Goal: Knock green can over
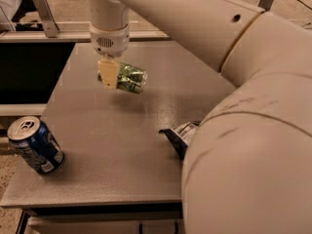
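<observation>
Gripper fingers over green can's end

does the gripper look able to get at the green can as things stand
Probably yes: the gripper is right at one end of the green can, mid-table, nothing between them. The blue can and snack bag sit well aside.
</observation>
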Controlling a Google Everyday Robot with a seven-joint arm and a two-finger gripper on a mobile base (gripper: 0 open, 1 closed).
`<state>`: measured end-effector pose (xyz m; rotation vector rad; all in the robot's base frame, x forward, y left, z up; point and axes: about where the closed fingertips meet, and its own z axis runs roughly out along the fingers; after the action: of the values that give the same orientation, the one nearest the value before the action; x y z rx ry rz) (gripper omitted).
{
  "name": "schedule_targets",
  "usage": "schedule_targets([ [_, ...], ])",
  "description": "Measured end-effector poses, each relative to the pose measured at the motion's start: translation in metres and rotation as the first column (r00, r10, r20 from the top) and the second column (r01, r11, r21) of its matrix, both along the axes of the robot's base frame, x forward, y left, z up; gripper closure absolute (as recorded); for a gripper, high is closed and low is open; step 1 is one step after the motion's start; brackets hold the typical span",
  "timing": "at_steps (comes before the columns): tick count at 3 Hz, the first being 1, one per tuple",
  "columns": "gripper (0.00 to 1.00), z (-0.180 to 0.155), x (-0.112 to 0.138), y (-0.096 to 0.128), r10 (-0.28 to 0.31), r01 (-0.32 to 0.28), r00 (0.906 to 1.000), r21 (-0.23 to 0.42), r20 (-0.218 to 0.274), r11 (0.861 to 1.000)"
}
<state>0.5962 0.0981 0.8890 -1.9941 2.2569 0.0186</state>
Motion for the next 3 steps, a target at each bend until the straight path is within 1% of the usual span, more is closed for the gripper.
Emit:
schedule_targets([
  [1, 0.84, -0.0189, -0.0162, 0.0029, -0.001, -0.001, 0.9999, -0.141, -0.015, 0.990],
  [2, 0.60, -0.0217, -0.0140, 0.0069, 0.001, -0.001, 1.0000, -0.138, -0.004, 0.990],
  [3, 0.36, -0.0224, -0.0103, 0.0114, 0.003, -0.002, 0.9999, -0.122, 0.010, 0.993],
])
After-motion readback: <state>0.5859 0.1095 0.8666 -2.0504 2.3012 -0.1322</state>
